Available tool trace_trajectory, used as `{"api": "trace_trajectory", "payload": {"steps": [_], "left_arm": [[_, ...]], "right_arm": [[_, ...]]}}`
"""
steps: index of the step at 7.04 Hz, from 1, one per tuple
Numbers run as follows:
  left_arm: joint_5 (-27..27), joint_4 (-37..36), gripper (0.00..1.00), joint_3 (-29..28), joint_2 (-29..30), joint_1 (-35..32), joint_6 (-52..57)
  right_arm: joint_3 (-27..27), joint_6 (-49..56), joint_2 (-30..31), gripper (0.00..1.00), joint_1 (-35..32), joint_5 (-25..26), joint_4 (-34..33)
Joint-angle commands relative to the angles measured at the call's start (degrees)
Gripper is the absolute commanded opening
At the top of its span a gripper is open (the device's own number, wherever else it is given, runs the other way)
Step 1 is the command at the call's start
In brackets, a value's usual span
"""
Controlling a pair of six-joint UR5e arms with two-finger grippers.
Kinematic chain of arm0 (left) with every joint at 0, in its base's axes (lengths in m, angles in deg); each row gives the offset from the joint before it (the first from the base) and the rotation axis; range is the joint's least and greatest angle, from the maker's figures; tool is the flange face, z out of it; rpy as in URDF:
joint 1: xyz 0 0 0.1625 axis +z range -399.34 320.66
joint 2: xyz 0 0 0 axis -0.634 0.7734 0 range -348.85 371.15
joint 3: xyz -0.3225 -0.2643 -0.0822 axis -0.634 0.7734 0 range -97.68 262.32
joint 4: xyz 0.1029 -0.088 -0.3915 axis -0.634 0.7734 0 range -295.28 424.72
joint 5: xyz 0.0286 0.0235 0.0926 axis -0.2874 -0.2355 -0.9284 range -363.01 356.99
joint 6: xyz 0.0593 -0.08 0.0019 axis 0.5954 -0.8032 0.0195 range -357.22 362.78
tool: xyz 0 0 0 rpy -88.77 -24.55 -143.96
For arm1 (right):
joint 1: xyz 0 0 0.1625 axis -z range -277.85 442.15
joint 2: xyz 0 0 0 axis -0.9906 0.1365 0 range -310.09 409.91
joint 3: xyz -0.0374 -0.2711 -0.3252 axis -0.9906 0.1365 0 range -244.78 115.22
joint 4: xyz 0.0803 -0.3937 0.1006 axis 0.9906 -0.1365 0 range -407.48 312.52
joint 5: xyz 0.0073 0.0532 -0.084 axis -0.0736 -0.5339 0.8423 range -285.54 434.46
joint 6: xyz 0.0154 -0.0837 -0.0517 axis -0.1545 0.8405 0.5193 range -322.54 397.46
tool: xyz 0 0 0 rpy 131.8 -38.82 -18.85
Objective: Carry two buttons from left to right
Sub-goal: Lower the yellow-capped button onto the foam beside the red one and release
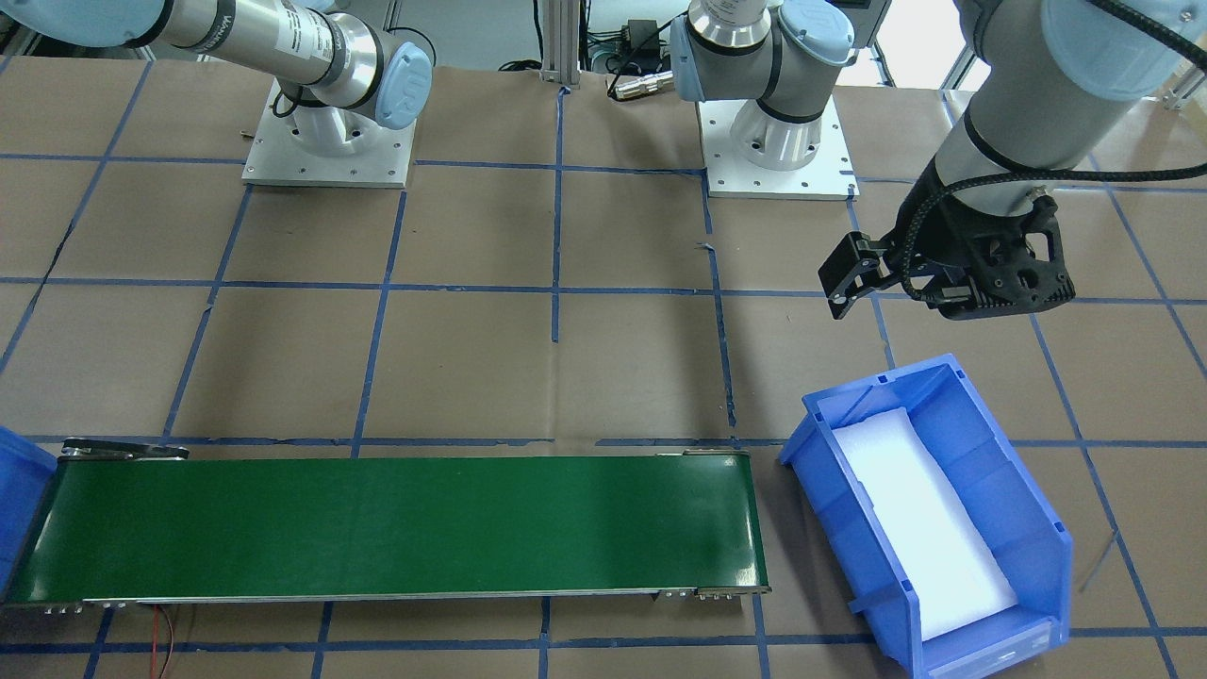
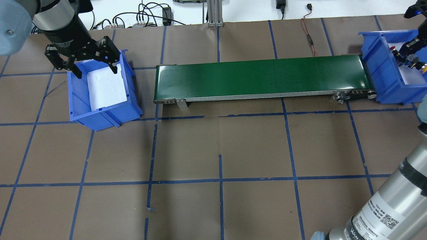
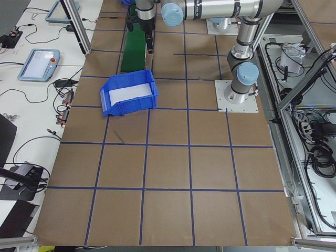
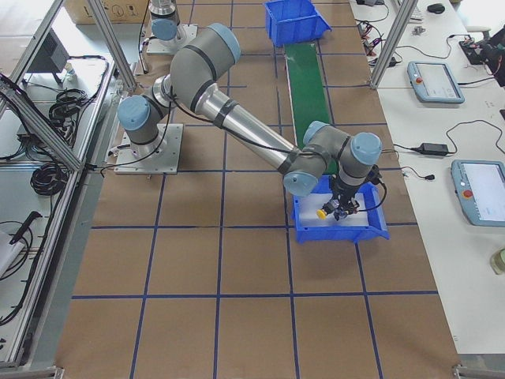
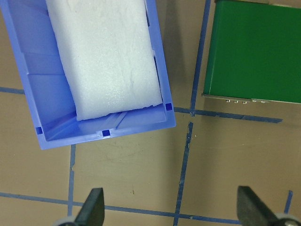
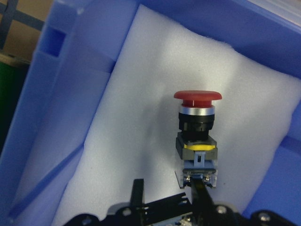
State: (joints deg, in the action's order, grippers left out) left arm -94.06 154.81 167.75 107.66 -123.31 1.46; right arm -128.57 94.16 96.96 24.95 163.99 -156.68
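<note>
**Red button** [image 6: 197,110]: lies on its side on the white foam pad [image 6: 136,122], just ahead of the fingertips of the right tool [image 6: 167,184]. Its red cap points away from the tool, and its black body and grey rear end point toward it. One finger [image 6: 199,193] overlaps the button's rear end in the wrist view; cannot tell whether they touch. The button sits off to that finger's side, not in the gap between the two.

**Right tool:** closed on the yellow button, fingers parted by a modest gap, low inside the right bin [image 6: 56,99].

**Yellow button** [image 4: 322,212]: in the same bin, held between the right tool's fingers, its cap on the side toward the robot's base. Only the yellow cap can be made out; the body is too small to tell how it lies.

**Right bin:** blue, at one end of the green belt [image 2: 263,77], touching it or nearly so. The belt runs from the right tool's side toward the left tool's.

**Left tool** [image 2: 95,69]: released, fingers spread wide, raised above the worktop [image 2: 220,150].
- The blue left bin [image 5: 103,133], with its own foam sheet [image 5: 108,56], lies ahead of the fingertips to one side.
- The belt's end lies ahead to the other side.
- The worktop's blue tape lines [image 5: 181,160] run directly beneath.
</note>
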Motion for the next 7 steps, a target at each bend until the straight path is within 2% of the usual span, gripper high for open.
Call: {"api": "trace_trajectory", "payload": {"steps": [1, 7], "left_arm": [[0.0, 0.0, 1.0, 0.1, 0.0, 0.0, 0.1], [0.1, 0.0, 1.0, 0.0, 0.0, 0.1, 0.1]], "right_arm": [[-0.1, -0.4, -0.6, 0.05, -0.4, -0.8, -1.2], [-1.2, -1.2, -0.9, 0.05, -1.9, -0.8, -3.8]]}}
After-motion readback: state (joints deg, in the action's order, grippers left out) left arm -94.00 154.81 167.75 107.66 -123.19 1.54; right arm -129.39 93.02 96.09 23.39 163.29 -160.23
